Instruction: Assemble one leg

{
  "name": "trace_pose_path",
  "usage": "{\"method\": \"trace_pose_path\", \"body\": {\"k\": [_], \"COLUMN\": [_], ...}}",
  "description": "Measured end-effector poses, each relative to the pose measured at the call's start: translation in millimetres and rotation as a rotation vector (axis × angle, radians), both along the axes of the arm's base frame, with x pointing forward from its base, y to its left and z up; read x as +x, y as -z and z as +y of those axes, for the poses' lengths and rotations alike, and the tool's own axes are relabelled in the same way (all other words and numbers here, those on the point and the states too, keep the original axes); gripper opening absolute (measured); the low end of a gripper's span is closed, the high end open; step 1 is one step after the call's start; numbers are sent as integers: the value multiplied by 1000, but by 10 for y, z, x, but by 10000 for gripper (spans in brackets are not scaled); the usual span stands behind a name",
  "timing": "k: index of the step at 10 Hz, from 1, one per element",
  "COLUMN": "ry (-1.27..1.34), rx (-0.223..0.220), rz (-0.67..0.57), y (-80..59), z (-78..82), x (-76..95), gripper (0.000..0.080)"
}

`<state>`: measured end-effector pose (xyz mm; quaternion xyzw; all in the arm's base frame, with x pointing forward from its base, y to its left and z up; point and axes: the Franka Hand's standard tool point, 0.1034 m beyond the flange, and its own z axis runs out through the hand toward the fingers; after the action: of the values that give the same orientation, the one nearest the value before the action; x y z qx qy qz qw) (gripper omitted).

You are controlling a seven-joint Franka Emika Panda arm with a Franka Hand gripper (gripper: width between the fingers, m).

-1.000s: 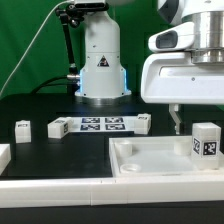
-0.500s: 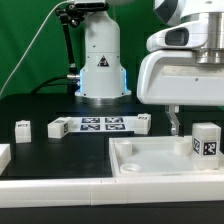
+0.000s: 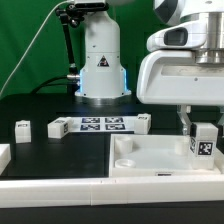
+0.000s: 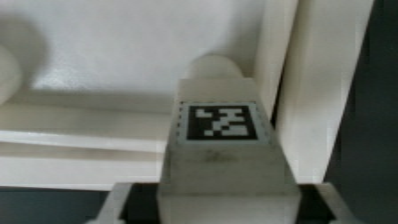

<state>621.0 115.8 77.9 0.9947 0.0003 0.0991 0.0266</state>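
hanging low at the exterior view's right, the end effector point(image 3: 196, 122) has its thin fingers point(image 3: 184, 122) down beside the leg point(image 3: 205, 141), one finger just at the leg's side toward the exterior view's left; the other finger is hidden behind the block, so i cannot tell whether the jaws have closed on it or merely stand around it. the leg is a small white block standing upright on the near corner of the tray piece point(image 3: 150, 158) at the exterior view's right, a black-and-white tag on the face toward us. from the wrist view the leg point(image 4: 224, 130) sits straight ahead, centred under the camera, its tag plainly readable and its rounded end pointing away, with the tray's raised rim point(image 4: 294, 80) running close alongside it. the arm's big white wrist housing point(image 3: 180, 75) fills the upper right of the exterior view and points straight down over the leg. farther back on the dark tabletop point(image 3: 40, 110) lie the marker board point(image 3: 100, 125), two small white blocks point(image 3: 24, 129) toward the exterior view's left, and another point(image 3: 143, 122) near the board's right end.
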Motion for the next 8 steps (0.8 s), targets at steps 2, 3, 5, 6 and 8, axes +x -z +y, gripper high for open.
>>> {"method": "trace_pose_path", "body": {"k": [2, 3, 5, 6, 8], "ry": [233, 327, 523, 628, 775], "rx": [58, 78, 114, 123, 128], "rz": [-8, -13, -33, -41, -56], "y": [7, 12, 15, 17, 20], "z": [2, -5, -83, -147, -272], "x": [-10, -15, -16, -28, -58], "gripper": [293, 293, 293, 295, 303]}}
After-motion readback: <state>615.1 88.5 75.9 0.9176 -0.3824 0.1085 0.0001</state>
